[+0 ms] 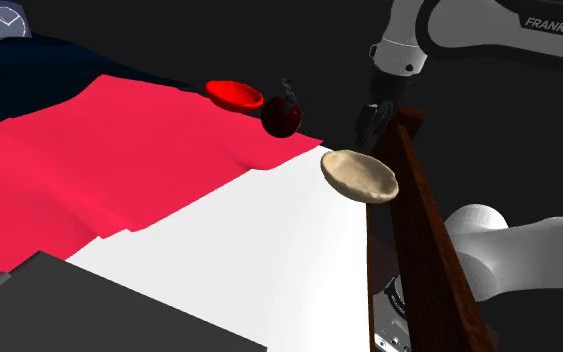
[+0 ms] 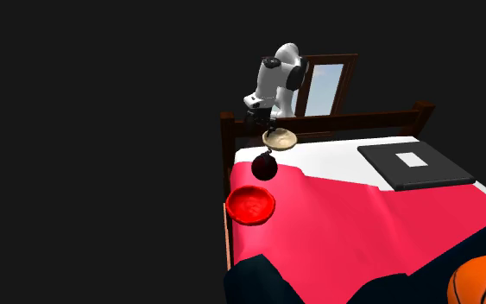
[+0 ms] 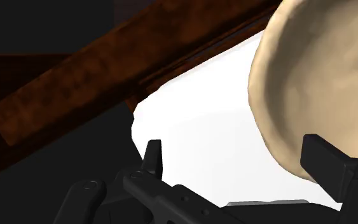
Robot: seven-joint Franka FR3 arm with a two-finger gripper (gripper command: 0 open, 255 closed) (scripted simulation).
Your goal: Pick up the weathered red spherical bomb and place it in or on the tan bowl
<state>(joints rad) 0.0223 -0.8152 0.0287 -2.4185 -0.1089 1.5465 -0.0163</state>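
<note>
— How does the all-black two-finger gripper [image 3: 238, 154] stand?

— Wide open. Its fingers [image 3: 153, 156] are well apart with nothing clasped between them. It points down at the white sheet [image 3: 196, 133], just beside the dark brown wooden bed rail [image 3: 95, 76].

— What lies nearest to it?

— The shallow tan bowl [image 3: 317, 76]. Its rim lies close by one finger, but I cannot tell whether they touch. In the shoulder view the bowl sits on the white sheet right at the rail, with the gripper just behind it.

— Where is the bomb?

— The weathered, dark red round bomb [image 1: 281, 118] rests on the bed's red blanket [image 1: 99, 160], near where red meets white and apart from the gripper. It lies between the tan bowl and a glossy red bowl [image 1: 235, 94]. The second exterior view shows the three in a row along the bed's edge.

— Anything farther off?

— A dark grey flat slab [image 2: 413, 164] with a white patch lies on the white sheet. An orange basketball [image 2: 482, 281] sits at the second exterior view's lower right.
</note>
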